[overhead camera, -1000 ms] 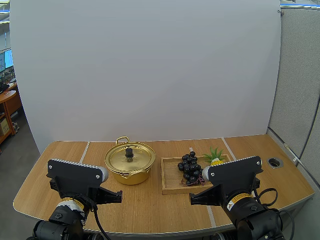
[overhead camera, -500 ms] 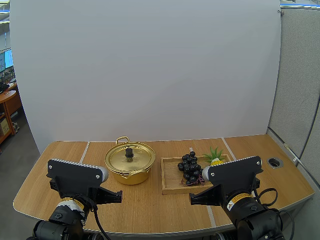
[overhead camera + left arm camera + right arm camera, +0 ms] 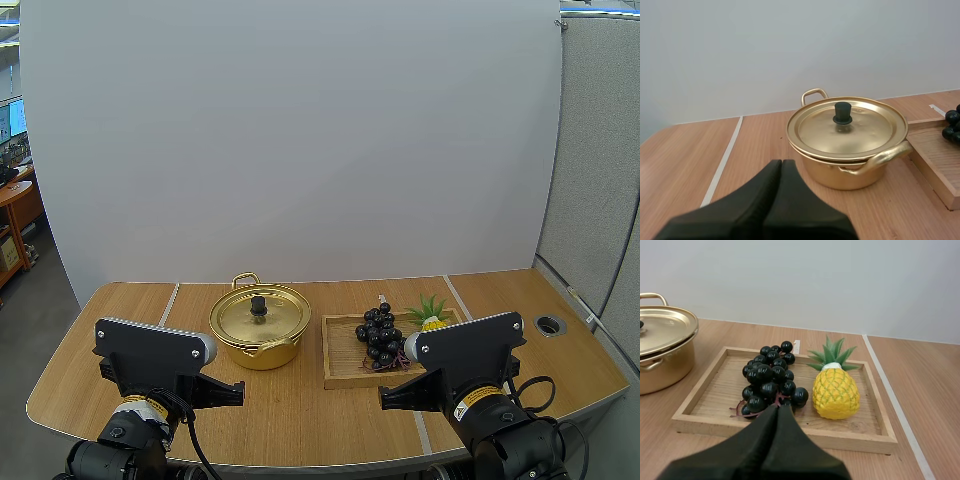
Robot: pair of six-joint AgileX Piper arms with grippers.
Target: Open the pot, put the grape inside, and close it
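Standing on the light wooden table (image 3: 300,420), somewhat left of its middle, a round gold-coloured metal pot (image 3: 258,352) is seen, covered by its flat gold lid (image 3: 278,318) with a black knob. Just beside the pot, a shallow rectangular wooden tray (image 3: 342,381) is laid. The bunch of dark purple grapes (image 3: 378,336) is found in the tray's left half, and a small yellow toy pineapple (image 3: 432,320) near its far right corner. The left gripper (image 3: 781,164) is held short of the pot, its fingers pressed together on nothing. The right gripper (image 3: 778,409) is held at the tray's near edge, before the grapes, likewise closed and empty.
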